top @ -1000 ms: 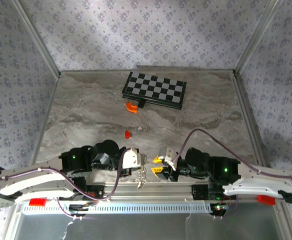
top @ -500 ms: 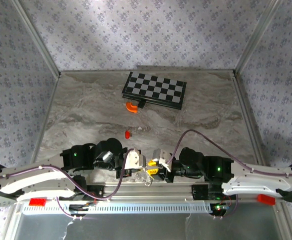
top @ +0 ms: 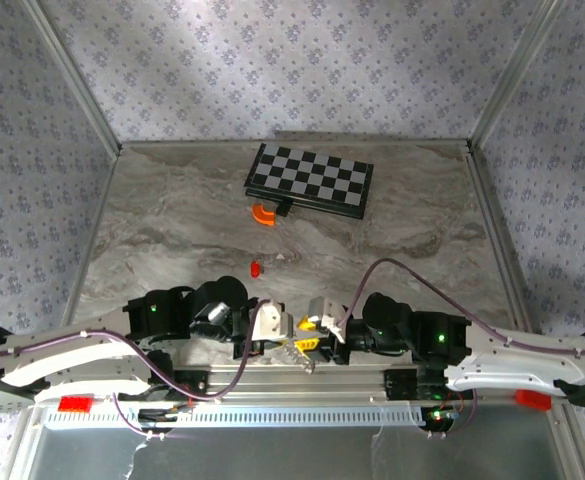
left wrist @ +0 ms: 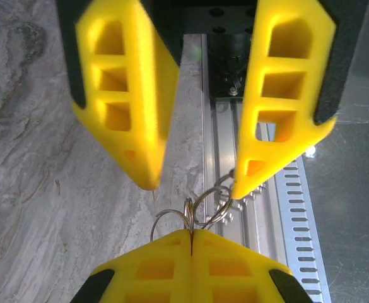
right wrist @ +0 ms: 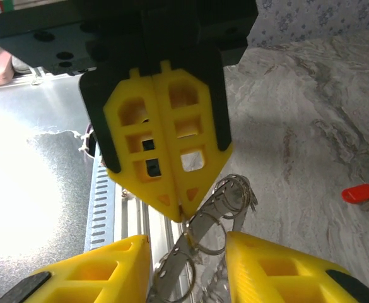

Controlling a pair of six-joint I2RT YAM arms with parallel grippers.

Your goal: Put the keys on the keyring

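Observation:
My left gripper (left wrist: 191, 232) is shut on the thin silver keyring (left wrist: 204, 205), pinching it at its fingertips. In the top view the left gripper (top: 280, 330) sits over the near rail with the ring and its silver keys (top: 303, 353) dangling below. My right gripper (top: 310, 333) faces it, tip to tip. In the right wrist view the right gripper (right wrist: 187, 243) stands open, and the silver keys (right wrist: 200, 237) hang between its fingers. One right fingertip (left wrist: 247, 173) touches the ring. The tiny red-headed key (top: 256, 268) lies alone on the marble, also seen as the red key (right wrist: 359, 192).
A black-and-white chessboard (top: 310, 180) lies at the back, with an orange curved piece (top: 263, 213) just in front of it. The aluminium rail (left wrist: 260, 214) and slotted cable duct run under both grippers at the table's near edge.
The right gripper has moved left until its fingers meet the left gripper's. The left gripper barely moved, and the hanging keys swung right.

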